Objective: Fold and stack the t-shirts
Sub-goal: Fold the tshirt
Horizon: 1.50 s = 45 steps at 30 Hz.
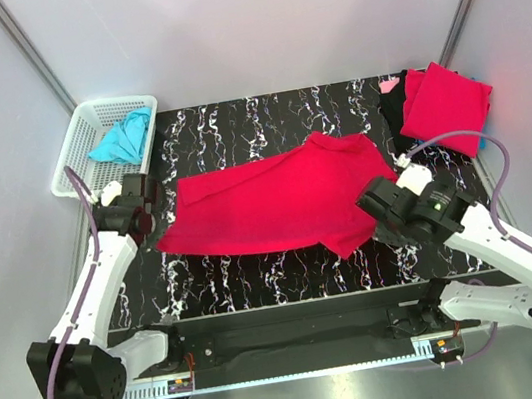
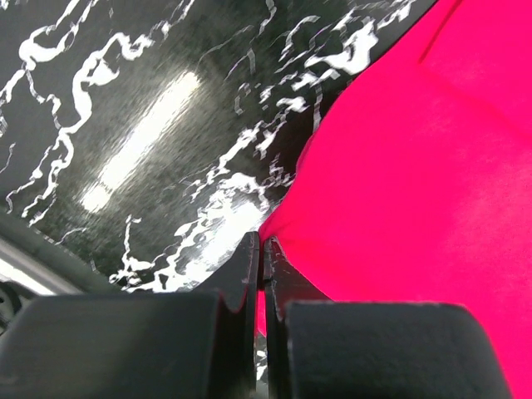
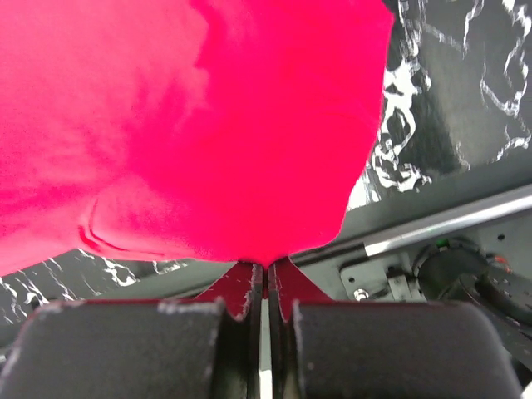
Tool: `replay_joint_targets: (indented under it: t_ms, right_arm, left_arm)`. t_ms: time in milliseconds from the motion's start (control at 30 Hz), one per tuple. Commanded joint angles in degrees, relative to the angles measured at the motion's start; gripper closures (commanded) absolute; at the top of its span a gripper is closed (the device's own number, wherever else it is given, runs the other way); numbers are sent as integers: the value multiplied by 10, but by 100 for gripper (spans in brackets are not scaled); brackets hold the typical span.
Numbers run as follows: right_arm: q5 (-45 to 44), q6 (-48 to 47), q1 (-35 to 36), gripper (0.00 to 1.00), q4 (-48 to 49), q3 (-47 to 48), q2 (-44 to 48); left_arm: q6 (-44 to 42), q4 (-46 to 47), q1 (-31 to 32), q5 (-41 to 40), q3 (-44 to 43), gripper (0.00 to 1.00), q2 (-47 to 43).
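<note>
Red shirt [image 1: 277,203]: lay spread and rumpled across the middle of the top frame, on the black marbled desk [image 1: 235,128].
Left gripper [image 2: 262,253]: jaws were pressed together, pinching the red shirt's left edge at the left of the frame, well above the desk.
Right gripper [image 3: 266,274]: jaws were pressed together, nipping the red shirt's lower right edge.
Folded shirt [image 1: 445,100]: red, sat in the upper right of the frame, overlapping a black cloth [image 1: 396,110].
Blue shirt [image 1: 123,139]: lay crumpled in the white basket [image 1: 74,149] in the upper left, just beside the desk.
</note>
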State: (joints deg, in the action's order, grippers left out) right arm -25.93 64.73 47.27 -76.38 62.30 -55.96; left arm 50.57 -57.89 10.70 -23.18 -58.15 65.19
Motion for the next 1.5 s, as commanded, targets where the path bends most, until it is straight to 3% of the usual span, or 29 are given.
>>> replay_joint_targets:
  t_ms: [0,200,633,1367,1433,1467]
  right_arm:
    - [-71,-22,5,100,-15,52,-21]
    - [-67,-70,-13,100,35,63,-77]
    - [41,-257,-202,100,199,26,-147]
    - [106,-319,-286,100,327,26,-297]
    - [105,-322,-291,100,333,33,-316]
    - [102,-325,-291,89,337,36,-324]
  left_arm:
    - [-8,7,-5,-20,-49,100,22]
    - [-8,12,-5,-6,-93,100,70]
    - [-9,35,-5,-6,-95,100,136]
    - [-36,93,-5,11,-181,100,334]
    - [-46,108,-5,23,-188,94,345]
    - [-47,116,-5,22,-190,84,347]
